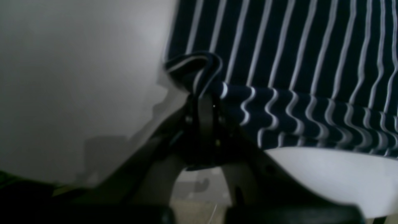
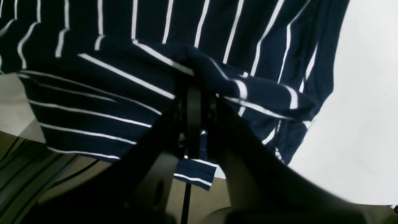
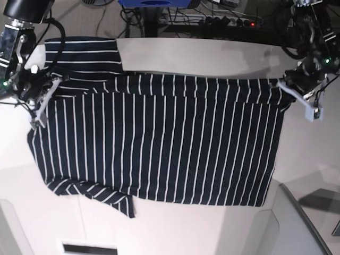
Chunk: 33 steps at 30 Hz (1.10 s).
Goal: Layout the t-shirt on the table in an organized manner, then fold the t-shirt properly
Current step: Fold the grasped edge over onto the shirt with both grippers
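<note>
The t-shirt, dark navy with thin white stripes, lies spread across the white table, one sleeve at the far left and one at the near left. My left gripper is at the shirt's far right corner. In the left wrist view it is shut on a bunched bit of the t-shirt edge above the table. My right gripper is at the far left by the sleeve. In the right wrist view it is shut on a fold of the t-shirt.
Behind the table's far edge lie cables and a power strip with a red light. The table's curved edge runs at the near right, and floor shows past it. A dark slot sits at the near left.
</note>
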{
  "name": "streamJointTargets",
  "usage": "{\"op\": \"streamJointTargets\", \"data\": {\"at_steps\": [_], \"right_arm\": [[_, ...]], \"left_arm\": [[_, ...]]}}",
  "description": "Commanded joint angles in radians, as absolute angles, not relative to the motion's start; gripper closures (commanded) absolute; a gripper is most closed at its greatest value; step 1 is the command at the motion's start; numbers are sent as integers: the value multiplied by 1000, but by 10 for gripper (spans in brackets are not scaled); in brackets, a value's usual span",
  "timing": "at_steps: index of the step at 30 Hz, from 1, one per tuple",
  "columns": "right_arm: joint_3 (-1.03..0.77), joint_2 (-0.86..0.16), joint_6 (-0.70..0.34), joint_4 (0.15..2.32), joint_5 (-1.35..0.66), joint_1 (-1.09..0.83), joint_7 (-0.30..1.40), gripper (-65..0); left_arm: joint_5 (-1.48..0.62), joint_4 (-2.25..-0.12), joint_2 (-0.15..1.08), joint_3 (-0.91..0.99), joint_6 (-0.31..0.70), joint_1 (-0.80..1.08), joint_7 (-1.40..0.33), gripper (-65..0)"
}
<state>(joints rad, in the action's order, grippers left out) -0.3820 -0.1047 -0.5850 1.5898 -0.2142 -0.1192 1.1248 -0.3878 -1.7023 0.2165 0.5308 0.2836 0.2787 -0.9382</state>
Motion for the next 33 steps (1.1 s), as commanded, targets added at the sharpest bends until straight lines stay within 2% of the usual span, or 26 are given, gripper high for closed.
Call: {"op": "streamJointTargets", "data": {"at_steps": [1, 7, 13, 33], "right_arm": [[-384, -119, -585, 1598, -216, -91, 1113, 0], [-384, -145, -585, 1518, -214, -21, 1112, 0], [-377, -162, -584, 1435, -214, 38, 1078, 0], [-323, -165, -584, 1356, -214, 147, 1076, 0]], "left_arm": [[-366, -1702, 226, 527, 274, 262, -923, 0], [-251, -1636, 208, 475, 274, 153, -920, 0], [-226, -1596, 208, 435, 274, 90, -921, 0], [-225, -1554, 214, 479, 274, 65, -915, 0]]}}
